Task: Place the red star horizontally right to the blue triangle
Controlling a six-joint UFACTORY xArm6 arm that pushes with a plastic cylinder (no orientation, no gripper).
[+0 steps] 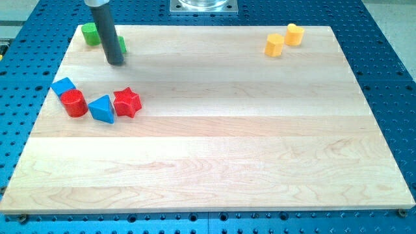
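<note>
The red star (pixel 127 102) lies on the wooden board at the view's left, touching the right side of the blue triangle (pixel 102 108). A red cylinder (pixel 74 103) sits just left of the triangle, and a blue cube (pixel 63 86) sits up-left of the cylinder. My tip (pixel 115 62) rests on the board near the view's top left, well above the red star and apart from it.
Two green blocks stand at the top left corner: one (pixel 90 34) left of the rod, one (pixel 121 45) partly hidden behind it. Two yellow blocks (pixel 275 45) (pixel 294 34) sit at the top right. The board's edges (pixel 208 210) border a blue perforated table.
</note>
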